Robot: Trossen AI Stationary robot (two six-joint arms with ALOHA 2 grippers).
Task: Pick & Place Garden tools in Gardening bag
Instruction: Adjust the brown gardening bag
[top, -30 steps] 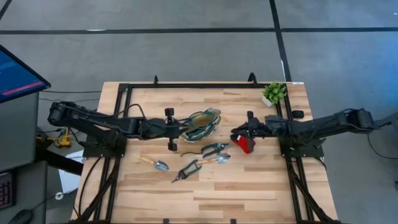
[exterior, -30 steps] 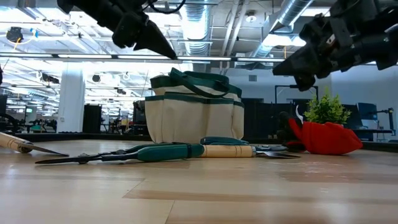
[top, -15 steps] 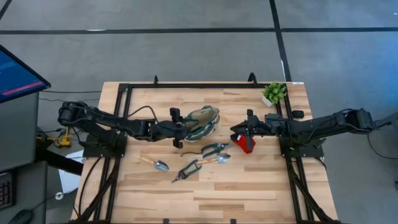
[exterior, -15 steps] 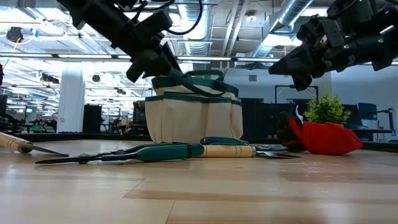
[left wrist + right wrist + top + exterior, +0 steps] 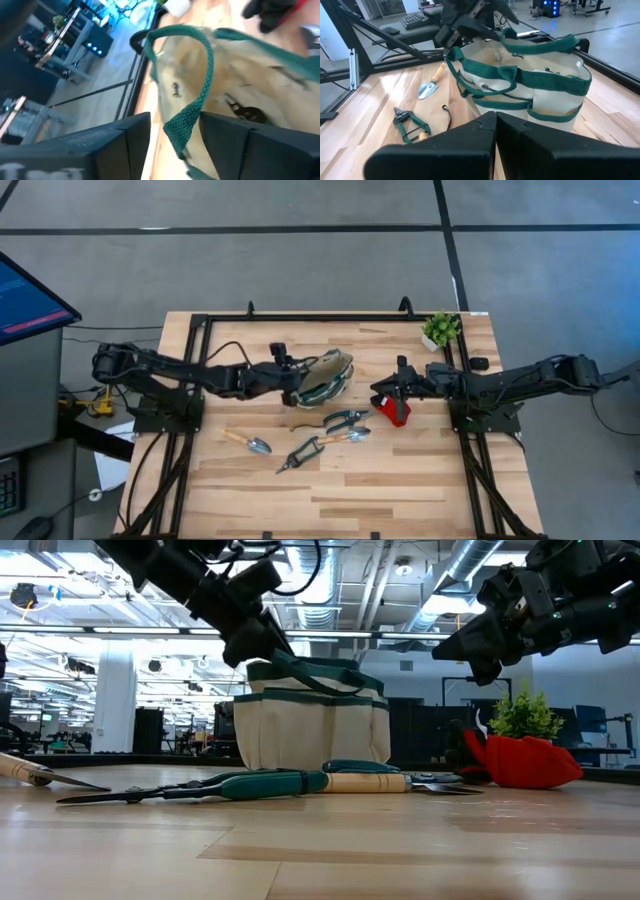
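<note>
Two fingers of my left gripper [image 5: 175, 145] stand apart astride the gardening bag's [image 5: 325, 375] green loop handle [image 5: 192, 107] (not clamped); the bag sits mid-table, directly ahead. My right gripper [image 5: 384, 394] hovers shut, empty, to the right of the bag.

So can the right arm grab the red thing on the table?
Probably yes. The right gripper hangs shut well above the red thing, with nothing between them. It would need to open first.

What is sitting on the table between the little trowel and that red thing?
In the high view, two green-handled cutters and and a wood-handled tool lie between the trowel and the red-and-black piece.
</note>
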